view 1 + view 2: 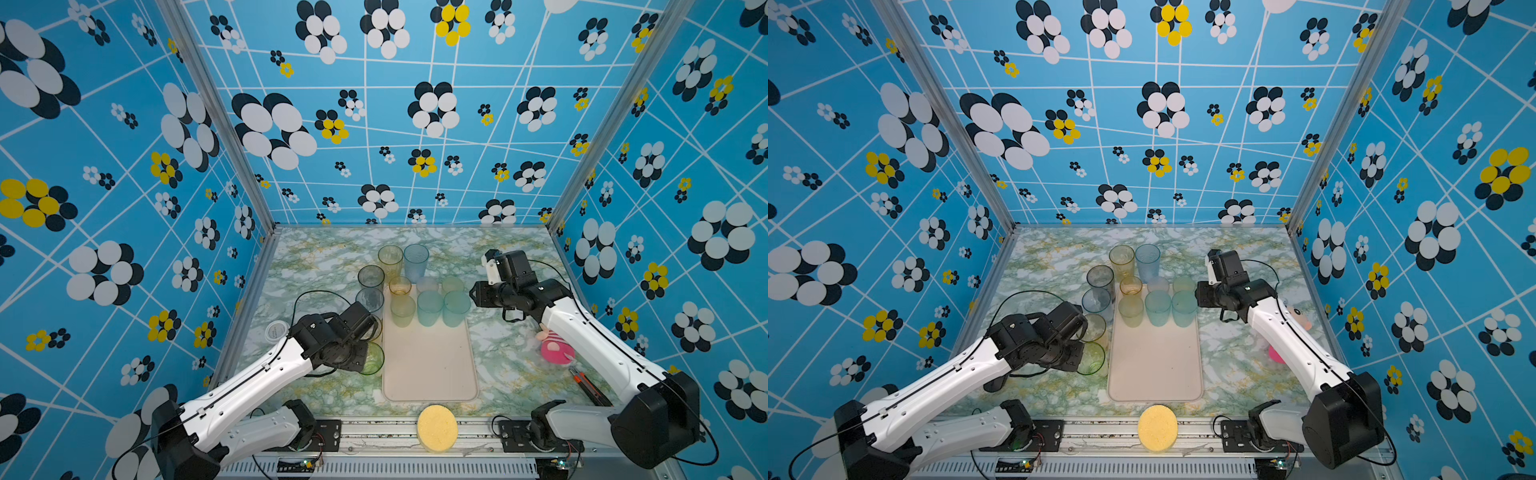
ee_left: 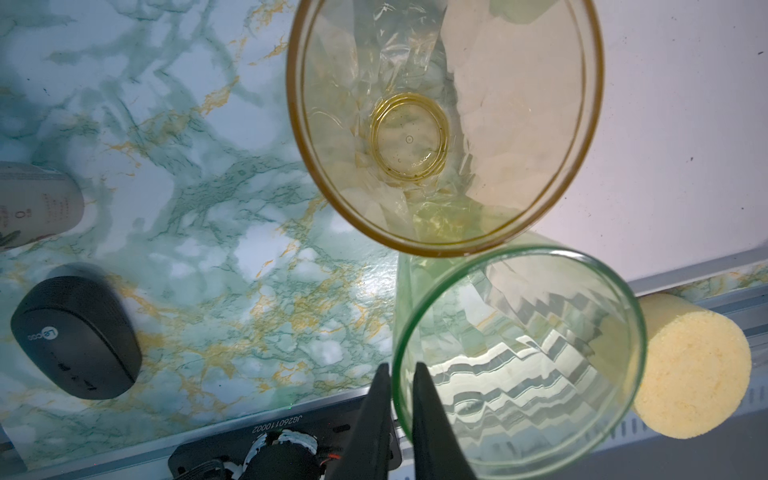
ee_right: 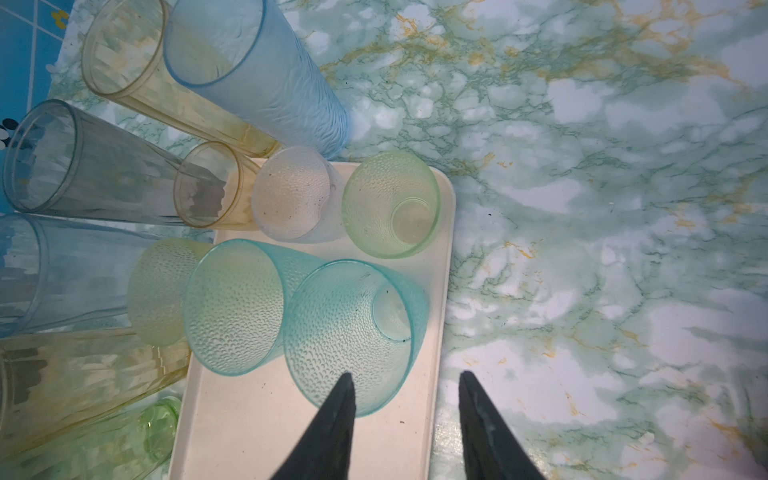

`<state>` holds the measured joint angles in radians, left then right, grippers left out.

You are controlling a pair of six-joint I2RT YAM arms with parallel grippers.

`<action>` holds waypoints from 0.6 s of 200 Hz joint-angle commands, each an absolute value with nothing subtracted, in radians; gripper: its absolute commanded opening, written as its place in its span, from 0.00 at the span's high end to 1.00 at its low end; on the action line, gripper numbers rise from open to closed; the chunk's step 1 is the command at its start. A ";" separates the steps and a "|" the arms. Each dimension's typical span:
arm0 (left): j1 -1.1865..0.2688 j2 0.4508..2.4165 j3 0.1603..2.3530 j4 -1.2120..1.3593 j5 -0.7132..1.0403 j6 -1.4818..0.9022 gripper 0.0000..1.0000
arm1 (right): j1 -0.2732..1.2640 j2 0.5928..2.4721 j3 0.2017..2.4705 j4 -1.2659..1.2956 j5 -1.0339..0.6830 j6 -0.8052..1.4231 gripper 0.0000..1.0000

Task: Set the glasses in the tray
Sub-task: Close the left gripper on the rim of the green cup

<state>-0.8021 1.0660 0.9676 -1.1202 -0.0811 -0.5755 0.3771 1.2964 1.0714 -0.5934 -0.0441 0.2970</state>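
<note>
Pickup step: the left gripper (image 2: 401, 368) pinches the thin rim of the faceted green tumbler (image 2: 540, 374), over the marbled worktop (image 1: 316, 257) just left of the smooth cream tray (image 1: 430, 365). Next, I judge, lift it clear of the neighbouring amber tumbler (image 2: 498, 124), then move right onto bare tray. The right gripper (image 3: 405, 375) hangs apart, empty, beside dimpled teal tumblers (image 3: 353, 324).

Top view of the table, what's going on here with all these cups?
The robot is filling the tray. The left gripper pinches the rim of a green glass standing on the table left of the tray. The right gripper hangs open and empty over the tray's right edge, by a teal glass. Several glasses stand at the tray's far end.
</note>
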 commanded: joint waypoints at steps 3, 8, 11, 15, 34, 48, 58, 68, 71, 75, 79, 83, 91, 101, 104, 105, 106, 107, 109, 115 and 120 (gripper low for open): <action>-0.812 1.080 0.971 -1.133 -0.101 -0.554 0.90 | 0.376 1.281 1.058 -0.594 -0.054 0.307 0.57; -0.812 1.082 0.972 -1.136 -0.103 -0.553 0.90 | 0.376 1.281 1.056 -0.594 -0.054 0.306 0.57; -0.812 1.083 0.973 -1.137 -0.104 -0.552 0.91 | 0.376 1.282 1.056 -0.594 -0.054 0.306 0.57; -0.812 1.083 0.975 -1.139 -0.104 -0.551 0.91 | 0.376 1.282 1.056 -0.595 -0.054 0.306 0.57; -0.814 1.087 0.982 -1.152 -0.101 -0.545 0.94 | 0.376 1.282 1.057 -0.594 -0.052 0.305 0.57; -0.817 1.089 0.990 -1.166 -0.097 -0.542 0.94 | 0.376 1.282 1.055 -0.594 -0.053 0.306 0.57; -0.821 1.088 0.999 -1.179 -0.095 -0.539 0.94 | 0.376 1.282 1.058 -0.594 -0.053 0.305 0.57; -0.825 1.086 1.010 -1.190 -0.096 -0.535 0.94 | 0.376 1.282 1.057 -0.594 -0.052 0.305 0.57; -0.827 1.086 1.013 -1.194 -0.095 -0.535 0.94 | 0.377 1.282 1.058 -0.594 -0.051 0.305 0.57; -0.829 1.086 1.017 -1.199 -0.095 -0.534 0.94 | 0.376 1.282 1.057 -0.594 -0.051 0.305 0.57; -0.831 1.086 1.023 -1.203 -0.093 -0.533 0.95 | 0.376 1.283 1.057 -0.594 -0.049 0.305 0.57; -0.834 1.087 1.028 -1.207 -0.090 -0.531 0.95 | 0.376 1.284 1.057 -0.594 -0.048 0.306 0.57; -0.838 1.089 1.040 -1.216 -0.077 -0.523 0.95 | 0.376 1.282 1.057 -0.598 -0.046 0.305 0.57; -0.849 1.094 1.059 -1.232 -0.071 -0.513 0.95 | 0.375 1.282 1.059 -0.605 -0.036 0.305 0.57; -0.853 1.096 1.066 -1.238 -0.070 -0.510 0.95 | 0.374 1.282 1.060 -0.608 -0.029 0.304 0.57; -0.854 1.097 1.067 -1.239 -0.070 -0.510 0.95 | 0.374 1.282 1.060 -0.610 -0.027 0.304 0.57; -0.854 1.098 1.071 -1.242 -0.069 -0.509 0.95 | 0.374 1.282 1.060 -0.612 -0.025 0.304 0.57; -0.854 1.098 1.072 -1.244 -0.069 -0.507 0.95 | 0.373 1.282 1.060 -0.612 -0.023 0.305 0.56; -0.857 1.099 1.078 -1.249 -0.068 -0.504 0.95 | 0.372 1.282 1.059 -0.614 -0.020 0.305 0.56; -0.861 1.104 1.097 -1.265 -0.067 -0.496 0.95 | 0.369 1.282 1.061 -0.619 -0.014 0.305 0.56; -0.865 1.107 1.112 -1.279 -0.065 -0.491 0.95 | 0.364 1.282 1.062 -0.624 -0.012 0.307 0.56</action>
<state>-0.8459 1.0958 1.0313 -1.2018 -0.0868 -0.5304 0.3767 1.2964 1.0714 -0.5941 -0.0380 0.2970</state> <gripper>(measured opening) 0.070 0.435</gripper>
